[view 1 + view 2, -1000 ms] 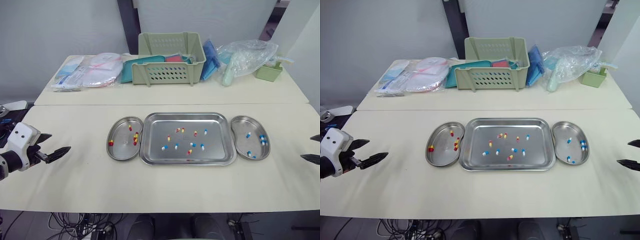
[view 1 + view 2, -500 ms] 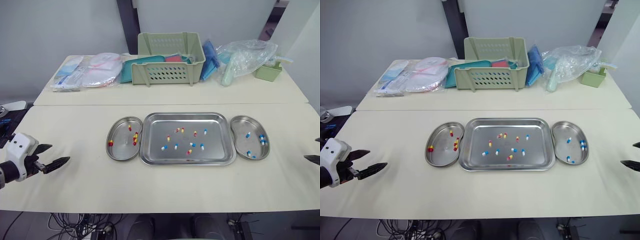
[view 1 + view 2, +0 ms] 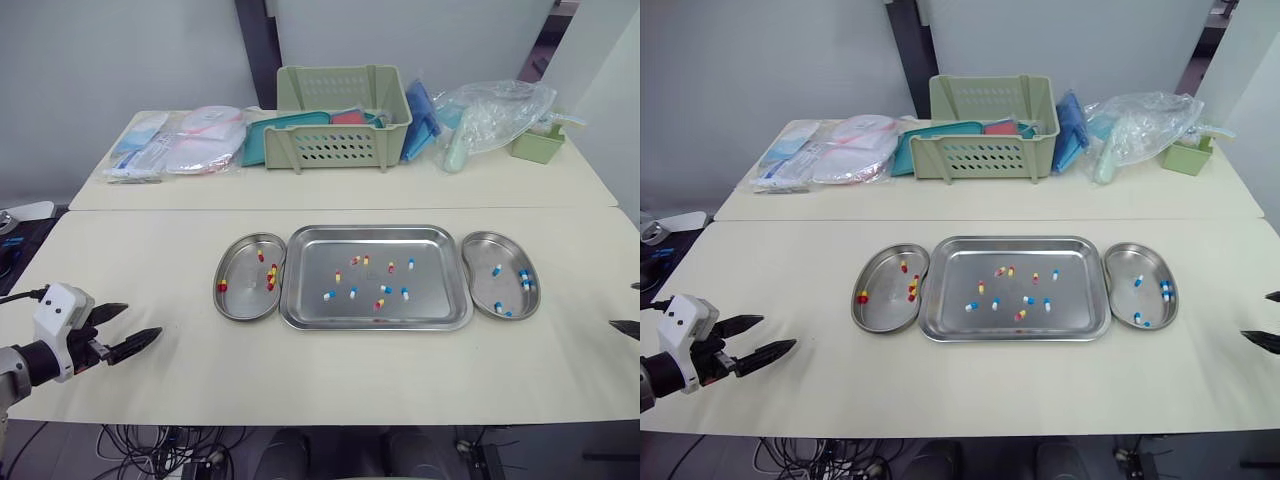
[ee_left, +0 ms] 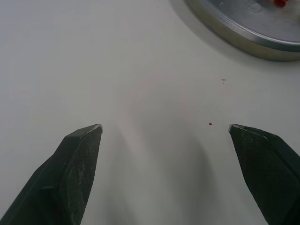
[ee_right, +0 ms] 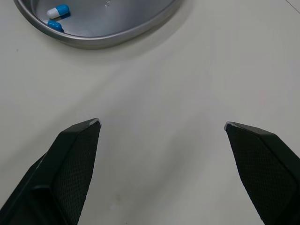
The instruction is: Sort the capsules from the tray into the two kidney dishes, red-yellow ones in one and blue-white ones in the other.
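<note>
The steel tray [image 3: 440,250] lies flat at the centre of the near worktop [image 3: 150,250], with a kidney dish touching or just beside each short side. Loose capsules [image 3: 385,289] lie scattered across the tray floor, red-yellow and blue-white mixed, roughly ten in all.

The left kidney dish [image 3: 240,295] holds several red-yellow capsules [image 3: 270,278], most near the edge next to the tray and one at its far left rim. The right kidney dish [image 3: 483,250] holds several blue-white capsules [image 3: 524,278], most of them along its outer edge. No wrong colour is visible in either dish.

Left gripper [image 3: 143,319]: low over the bare worktop near its front left corner, well apart from the left kidney dish. Its two black fingers are spread wide and hold nothing. The left wrist view shows only bare surface between the fingers, with the dish rim beyond them.

Right gripper [image 5: 161,123]: at the far right edge of the worktop, to the right of the right kidney dish and clear of it. The fingers are likewise spread wide and empty. In the right wrist view, two of the blue-white capsules lie against the dish wall ahead of the fingertips.

Rear worktop, behind a seam: a pale green slotted basket [image 3: 342,120] with items inside, sealed packets [image 3: 180,145] to its left, and a clear plastic bag [image 3: 490,110] and a small green box [image 3: 538,143] to its right.
</note>
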{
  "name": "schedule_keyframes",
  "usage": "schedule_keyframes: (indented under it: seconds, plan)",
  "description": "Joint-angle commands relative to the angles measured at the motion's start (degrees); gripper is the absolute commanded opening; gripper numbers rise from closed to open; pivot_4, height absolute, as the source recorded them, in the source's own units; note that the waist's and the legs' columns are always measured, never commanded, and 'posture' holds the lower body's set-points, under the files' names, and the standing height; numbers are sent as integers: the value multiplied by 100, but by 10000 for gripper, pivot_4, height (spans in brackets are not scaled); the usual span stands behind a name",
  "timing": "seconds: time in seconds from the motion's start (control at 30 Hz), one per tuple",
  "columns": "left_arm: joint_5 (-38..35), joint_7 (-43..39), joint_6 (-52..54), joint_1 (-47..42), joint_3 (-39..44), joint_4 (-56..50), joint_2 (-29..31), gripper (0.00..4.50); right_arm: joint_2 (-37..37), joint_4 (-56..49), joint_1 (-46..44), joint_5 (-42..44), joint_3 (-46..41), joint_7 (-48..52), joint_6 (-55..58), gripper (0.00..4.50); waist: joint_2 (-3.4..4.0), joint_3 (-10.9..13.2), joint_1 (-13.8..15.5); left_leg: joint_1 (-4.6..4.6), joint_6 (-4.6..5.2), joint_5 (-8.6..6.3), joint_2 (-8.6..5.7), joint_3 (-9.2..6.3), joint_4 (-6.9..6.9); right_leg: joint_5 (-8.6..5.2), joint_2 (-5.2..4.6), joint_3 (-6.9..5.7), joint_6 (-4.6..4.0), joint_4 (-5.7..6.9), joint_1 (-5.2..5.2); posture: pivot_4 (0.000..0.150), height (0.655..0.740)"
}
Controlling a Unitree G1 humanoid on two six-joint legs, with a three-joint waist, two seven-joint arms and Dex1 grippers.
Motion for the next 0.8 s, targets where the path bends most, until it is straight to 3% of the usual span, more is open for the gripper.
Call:
schedule_keyframes:
  seconds: [0.03, 0.43, 0.57, 0.8]
  plan:
    - [-289, -86, 126, 210, 259, -533, -83, 45000, 43, -255, 80, 116, -272, -87, 26, 44756, 0, 0, 5, 0, 0, 0, 0, 0, 0, 0, 0, 0, 0, -1, 0, 1500, 7390]
    - [-1036, -419, 159, 1237, 422, -2348, -749, 45000, 204, 143, 578, 63, -379, -212, -356, 44756, -5, 3, 18, 2, 0, 0, 0, 3, 0, 0, 0, 3, -1, -6, 5, 1500, 7390]
    - [-1241, -729, -14, 1762, -353, -3567, -1233, 45000, 235, 93, 915, 102, -605, -294, -366, 44756, -13, 7, 28, 1, 0, -1, -2, 11, 1, 0, -3, 9, 0, -16, 11, 1500, 7390]
    - [-725, -232, -868, 1396, -1279, -3756, -2064, 45000, 431, -377, 1414, 154, -1009, -493, -326, 44756, -8, 4, 36, 14, 2, -3, -1, 25, 4, 1, 0, 23, 1, -12, 16, 1500, 7390]
